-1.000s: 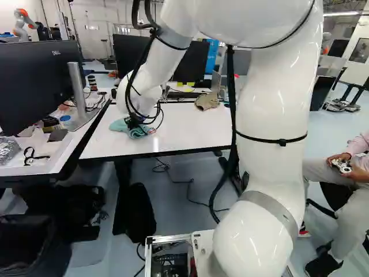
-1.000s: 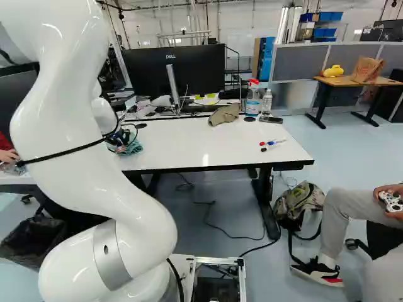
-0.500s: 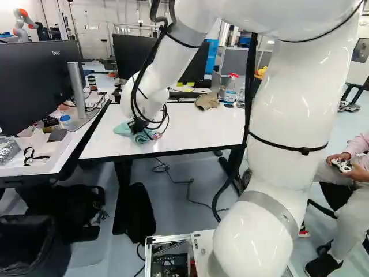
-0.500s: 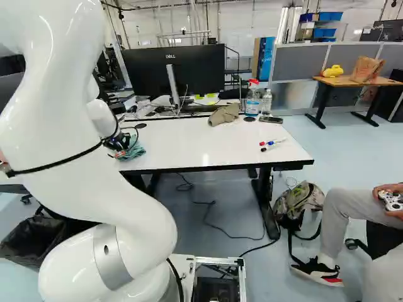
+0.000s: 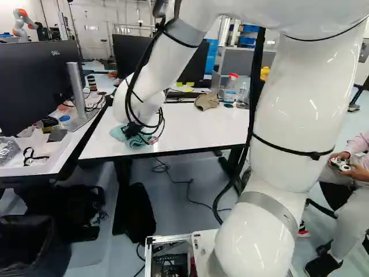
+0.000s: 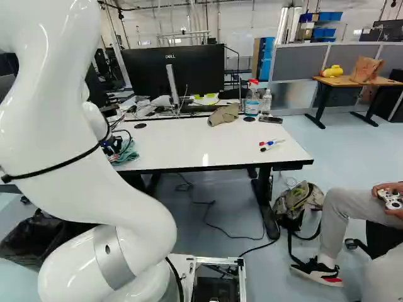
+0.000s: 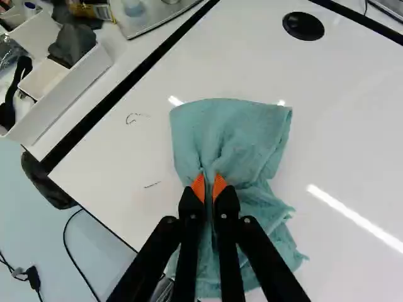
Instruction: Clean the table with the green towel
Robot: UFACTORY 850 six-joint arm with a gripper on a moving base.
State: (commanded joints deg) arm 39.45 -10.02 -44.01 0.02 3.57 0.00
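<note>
Grips a bunched, blue-green cloth towel (image 7: 230,132) in the black, orange-padded end effector (image 7: 209,187), clenched with a fold caught between both fingers. Lays the loose cloth across the long, black-edged white desk (image 5: 193,127), at its left end in the left base view, near a neighbouring white desk (image 7: 116,50). Appears engaged in the wiping itself, with the grasp made and the cleaning unfinished. Leaves in sight, between towel and neighbouring desk, a small dark squiggle (image 7: 134,117) and a short dark stroke (image 7: 152,185). Calls next, most likely, for a low, steady drag over both marks, pressed firmly enough to rub but not to ruck the cloth, then for passes along the rest of the surface, steering around the slim capped marker pens (image 6: 271,143) at the right base view's right end of the desk. Spells no readable word in either mark. Shows small pale maker's print on the wide black monitor (image 6: 173,75) beyond, and a pale label on the clear, red-topped spray bottle (image 6: 252,104), both left unquoted.
</note>
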